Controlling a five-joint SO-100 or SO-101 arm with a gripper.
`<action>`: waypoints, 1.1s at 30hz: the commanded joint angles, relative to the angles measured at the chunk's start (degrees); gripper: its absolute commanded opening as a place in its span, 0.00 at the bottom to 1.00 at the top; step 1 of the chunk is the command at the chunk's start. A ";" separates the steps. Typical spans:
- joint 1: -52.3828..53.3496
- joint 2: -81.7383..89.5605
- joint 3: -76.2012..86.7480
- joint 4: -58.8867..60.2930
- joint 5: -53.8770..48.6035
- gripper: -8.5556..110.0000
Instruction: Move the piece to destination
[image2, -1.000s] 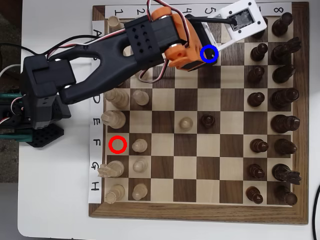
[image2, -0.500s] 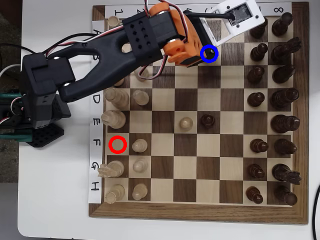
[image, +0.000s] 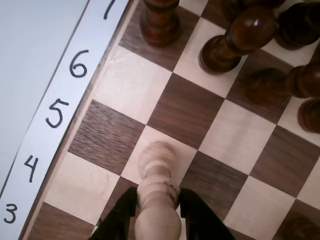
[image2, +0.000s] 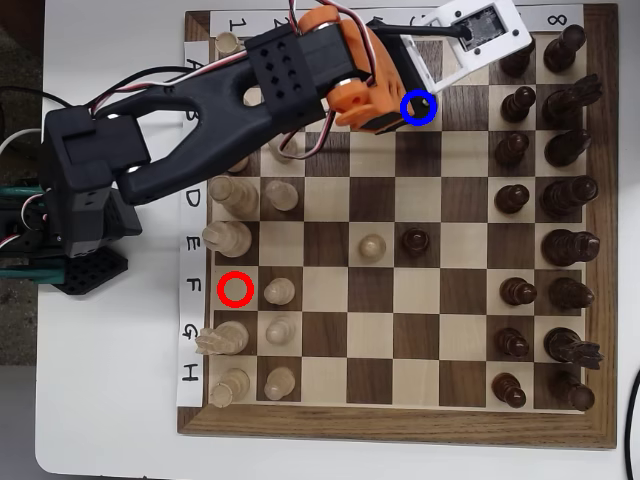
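In the wrist view the pale tan piece (image: 156, 167) stands between my two black fingers (image: 124, 210), with the gripper (image: 157, 200) shut on it. Its far end lies over a light square level with the label 5. Whether it touches the board I cannot tell. In the overhead view the arm's orange wrist (image2: 350, 85) and white camera mount (image2: 478, 30) cover the top middle of the board and hide the piece and the fingers. The blue ring of the destination (image2: 405, 108) shows at the wrist's right edge.
Dark brown pieces (image: 235, 40) crowd close ahead at the top right of the wrist view. Pale pieces (image2: 232, 195) line the board's left columns in the overhead view, with a red ring (image2: 236, 275) on an empty square. A pale pawn (image2: 373, 247) and a dark pawn (image2: 415, 240) stand mid-board.
Over the last second the wrist and its white camera mount shifted toward the top edge of the overhead view. Since half a second ago it has barely moved.
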 joint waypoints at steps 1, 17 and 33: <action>0.35 1.49 0.26 0.26 -0.09 0.07; 0.53 2.11 0.97 0.79 -1.05 0.14; 0.35 8.26 7.29 -0.09 -3.34 0.27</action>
